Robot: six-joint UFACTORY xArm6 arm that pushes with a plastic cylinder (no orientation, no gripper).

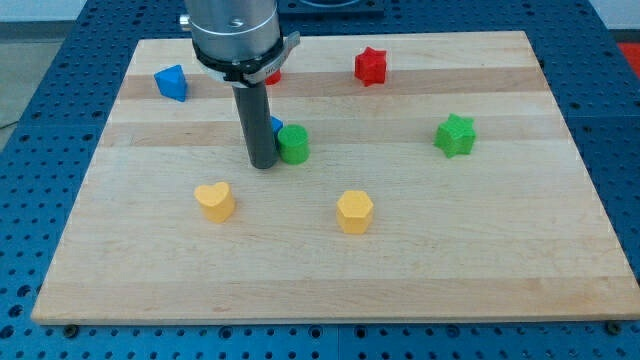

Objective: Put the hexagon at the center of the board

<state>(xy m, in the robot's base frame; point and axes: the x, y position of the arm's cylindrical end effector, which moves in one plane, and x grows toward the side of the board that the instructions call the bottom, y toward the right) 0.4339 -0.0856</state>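
Note:
The yellow hexagon lies on the wooden board, a little below the board's middle. My tip rests on the board to the upper left of the hexagon, well apart from it. The tip touches the left side of a green round block. A blue block shows only as a sliver behind the rod.
A yellow heart lies left of the hexagon. A blue block sits at the upper left. A red star is at the top, a green star at the right. A red block peeks from behind the arm.

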